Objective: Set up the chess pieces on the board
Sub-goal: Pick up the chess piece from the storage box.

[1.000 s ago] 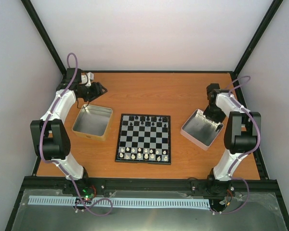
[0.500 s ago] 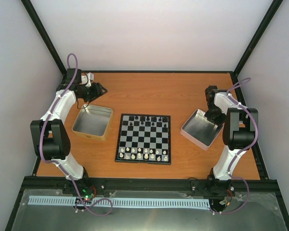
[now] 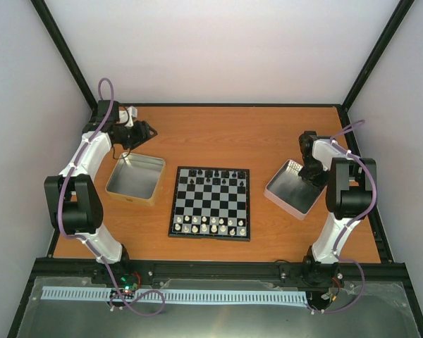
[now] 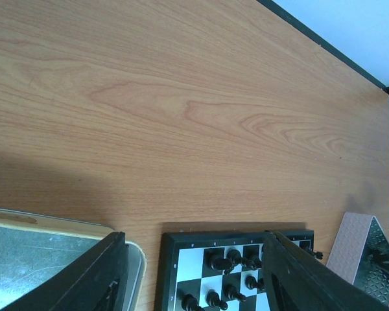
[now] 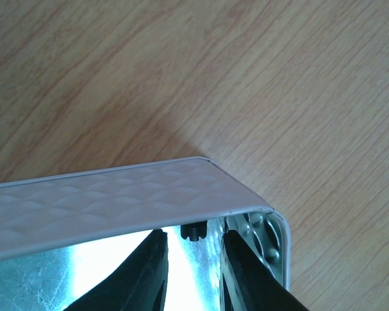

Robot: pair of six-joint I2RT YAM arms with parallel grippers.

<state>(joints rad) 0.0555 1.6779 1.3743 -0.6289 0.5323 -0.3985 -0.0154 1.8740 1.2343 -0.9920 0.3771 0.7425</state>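
Right claw [image 5: 193, 241] in the right tray [image 5: 117, 188], jaws narrow, one black piece [image 5: 193, 231] loose between tips. Left claw [image 4: 193, 249] wide, empty. Board [image 3: 210, 203] mid-counter [image 3: 218, 134], partly set.

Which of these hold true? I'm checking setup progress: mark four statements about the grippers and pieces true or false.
1. The left gripper is open and empty. True.
2. The right gripper hangs over the board. False: it is at the embossed tray right of the board.
3. A black piece shows between the right gripper's fingers. True.
4. The whitish pieces stand on the board's far rows. False: they stand on the near rows; black pieces stand far.
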